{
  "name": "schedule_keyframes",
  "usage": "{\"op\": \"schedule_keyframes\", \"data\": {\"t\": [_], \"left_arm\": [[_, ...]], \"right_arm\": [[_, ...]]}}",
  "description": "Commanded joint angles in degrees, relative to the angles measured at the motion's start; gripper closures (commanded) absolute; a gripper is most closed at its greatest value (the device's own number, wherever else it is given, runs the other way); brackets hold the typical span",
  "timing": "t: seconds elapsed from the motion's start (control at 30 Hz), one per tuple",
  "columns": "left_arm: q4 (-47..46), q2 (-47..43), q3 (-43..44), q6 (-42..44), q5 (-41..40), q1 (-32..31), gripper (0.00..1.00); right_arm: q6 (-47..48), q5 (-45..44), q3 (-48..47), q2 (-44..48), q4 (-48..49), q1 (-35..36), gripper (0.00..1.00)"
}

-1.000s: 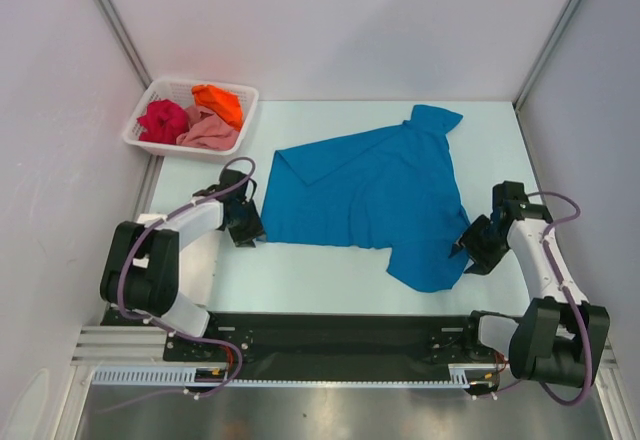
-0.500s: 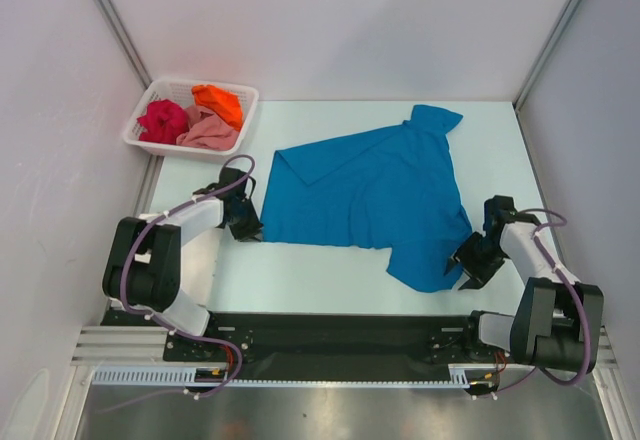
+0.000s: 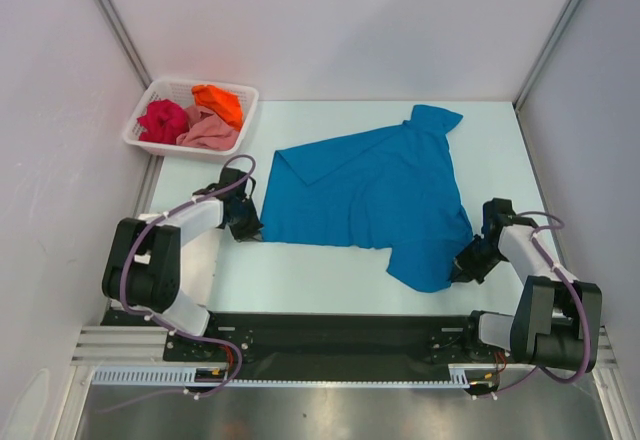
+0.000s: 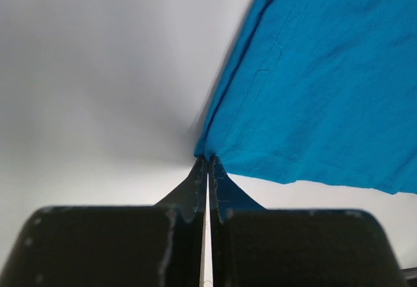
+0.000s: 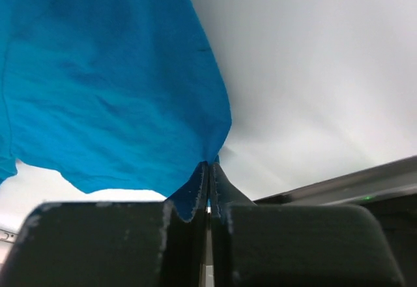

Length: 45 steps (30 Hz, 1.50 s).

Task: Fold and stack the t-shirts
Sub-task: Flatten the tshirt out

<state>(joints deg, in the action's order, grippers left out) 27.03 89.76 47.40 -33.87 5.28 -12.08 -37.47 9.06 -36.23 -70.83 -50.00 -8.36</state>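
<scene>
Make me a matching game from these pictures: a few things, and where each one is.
Things:
1 blue t-shirt
2 crimson t-shirt
3 orange t-shirt
4 left gripper

Places:
A shut on a shirt corner
B left end of the basket
C spread on the table
D far right of the basket

Pairs: 1-C, 2-B, 3-D, 4-A

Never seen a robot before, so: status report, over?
Left gripper shut on blue shirt corner. Right gripper shut on its opposite corner. Nothing blocking.
</scene>
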Motion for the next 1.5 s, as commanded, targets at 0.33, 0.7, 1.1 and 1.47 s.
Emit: {"op": "schedule_keyframes", "data": {"t": [0.33,0.7,1.1,1.47], "left_arm": [[3.47,-10.12,-1.78,3.54,-0.97,0.30,1.00],[4.44,-13.72,-3.97,2.58,-0.70,0.21,1.00],[7.51,-19.88,-7.85,0.39,-1.24,0.21,1.00],[12.35,-23.66,-10.04,-6.47,0.79,0.56,0.99]], "right_arm": [[0.12,-5.36,-13.23,8.25,-22.23,0.45,1.00],[-2.42,-13.96,-10.44,0.86,-22.51,-3.85,1.00],[0.20,-16.97,-13.51,4.29,-27.08,-7.55,1.00],[3.11,-9.94,-14.23,3.78,-27.88,-7.81,1.00]]}}
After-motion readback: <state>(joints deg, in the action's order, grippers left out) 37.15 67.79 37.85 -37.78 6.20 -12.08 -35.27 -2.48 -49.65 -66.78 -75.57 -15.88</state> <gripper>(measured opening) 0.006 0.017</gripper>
